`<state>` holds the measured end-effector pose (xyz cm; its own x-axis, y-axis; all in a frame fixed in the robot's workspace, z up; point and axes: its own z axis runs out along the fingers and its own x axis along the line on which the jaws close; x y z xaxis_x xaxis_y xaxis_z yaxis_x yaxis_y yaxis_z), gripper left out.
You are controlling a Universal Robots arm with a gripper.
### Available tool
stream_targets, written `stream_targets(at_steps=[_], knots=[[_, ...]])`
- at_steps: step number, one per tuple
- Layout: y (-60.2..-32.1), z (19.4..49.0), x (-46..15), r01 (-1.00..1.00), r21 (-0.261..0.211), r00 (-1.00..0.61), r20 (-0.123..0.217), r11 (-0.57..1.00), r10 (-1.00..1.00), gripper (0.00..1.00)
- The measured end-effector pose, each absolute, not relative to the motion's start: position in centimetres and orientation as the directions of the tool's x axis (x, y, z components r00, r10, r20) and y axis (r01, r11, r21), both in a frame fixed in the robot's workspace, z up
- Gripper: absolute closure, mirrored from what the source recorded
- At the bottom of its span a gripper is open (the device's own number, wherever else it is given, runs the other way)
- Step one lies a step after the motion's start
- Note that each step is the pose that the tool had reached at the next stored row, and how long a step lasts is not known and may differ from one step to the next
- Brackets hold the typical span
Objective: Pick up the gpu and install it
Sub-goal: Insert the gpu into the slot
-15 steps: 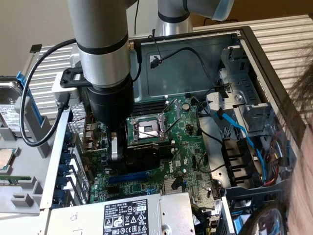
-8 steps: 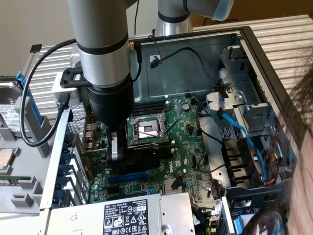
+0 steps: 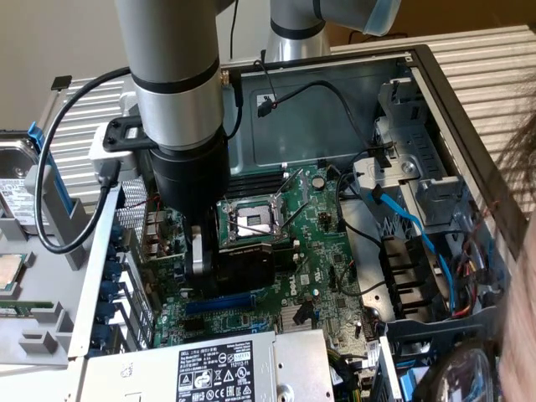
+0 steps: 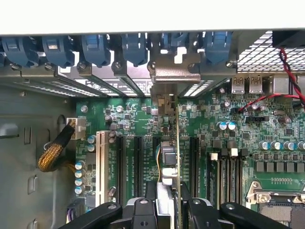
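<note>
The gripper (image 3: pixel 198 255) is hanging inside the open computer case (image 3: pixel 435 92), low over the motherboard (image 3: pixel 318 251). In the wrist view its two black fingers (image 4: pixel 143 212) are clenching the gpu (image 4: pixel 167 157) from both sides, so the tool is grasping the card. The gpu is standing on its edge between the fingers, with its green board running away from the camera toward the rear wall of the case. Its metal bracket (image 4: pixel 174 67) is sitting at the row of rear slot openings, just beside the blue slot clips (image 4: pixel 95 50). The lower edge of the card is lying along the black expansion slots (image 4: pixel 138 164) of the motherboard; I cannot tell if it is seated fully in a slot or only touching it.

In the exterior view the grey arm (image 3: pixel 176 75) is coming down from the top and is covering most of the card. The CPU socket (image 3: pixel 251 219) is lying just beside the gripper, toward the exterior view's right. The power supply (image 3: pixel 218 368) with its label is lying along the near edge of the case. Blue cables (image 3: pixel 419 230) are running along the drive bay side at the exterior view's right. A hard drive (image 3: pixel 17 180) is lying outside the case at the exterior view's left edge.
</note>
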<state>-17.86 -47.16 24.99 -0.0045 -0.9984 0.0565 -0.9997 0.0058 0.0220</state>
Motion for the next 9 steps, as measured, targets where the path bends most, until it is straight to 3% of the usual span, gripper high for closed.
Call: stream_targets(at_steps=[9], knots=[[-47.16, 24.92, -18.02, -1.0, 0.021, -0.005, 0.043, 0.005, -0.999, 0.71]])
